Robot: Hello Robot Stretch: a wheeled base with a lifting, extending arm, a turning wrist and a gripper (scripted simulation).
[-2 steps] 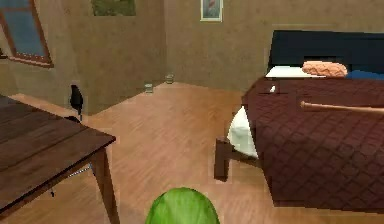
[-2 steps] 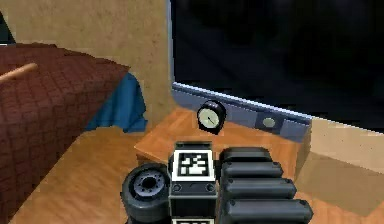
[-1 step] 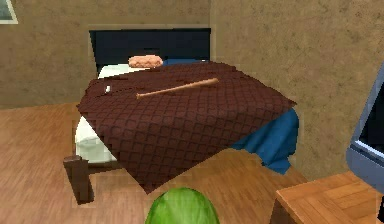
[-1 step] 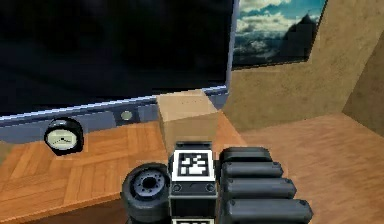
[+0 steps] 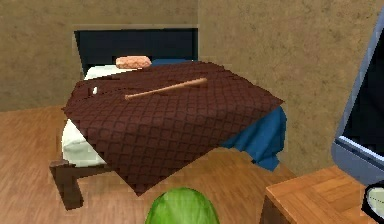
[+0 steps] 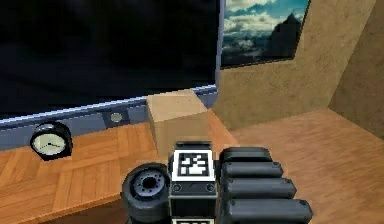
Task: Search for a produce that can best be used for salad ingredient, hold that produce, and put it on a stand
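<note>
Forward view showed the bed (image 5: 170, 110) ahead and the wooden stand (image 5: 315, 200) at the lower right. A green round lump (image 5: 181, 208), likely the salad produce, sat at the bottom edge, just left of the stand. My gripper (image 6: 148, 190) lay low beside the stand's top, near the clock (image 6: 48, 142). I judged the stand lay out on my arm's side. Whether my fingers were apart, or held anything, I could not tell.
</note>
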